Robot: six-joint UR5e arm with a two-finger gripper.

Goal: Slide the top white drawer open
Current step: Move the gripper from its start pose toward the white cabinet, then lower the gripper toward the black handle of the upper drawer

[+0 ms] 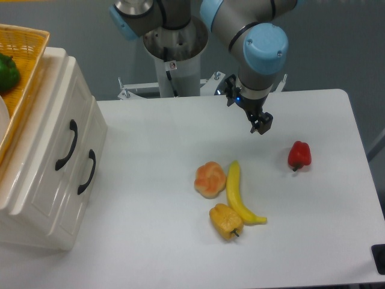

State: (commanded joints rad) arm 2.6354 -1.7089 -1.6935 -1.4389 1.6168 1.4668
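The top white drawer [57,129] is the upper of two in the small cream cabinet at the left. It is closed, and its curved black handle [66,145] faces the table. My gripper [261,124] hangs over the table's back centre, far to the right of the cabinet. Its dark fingers are together and hold nothing.
The lower drawer [77,191] with its own black handle is closed too. A yellow basket [27,57] holding a green pepper [7,71] sits on the cabinet. On the table lie a red pepper [299,155], a banana [237,192], a yellow pepper [225,221] and an orange bun-like item [210,179].
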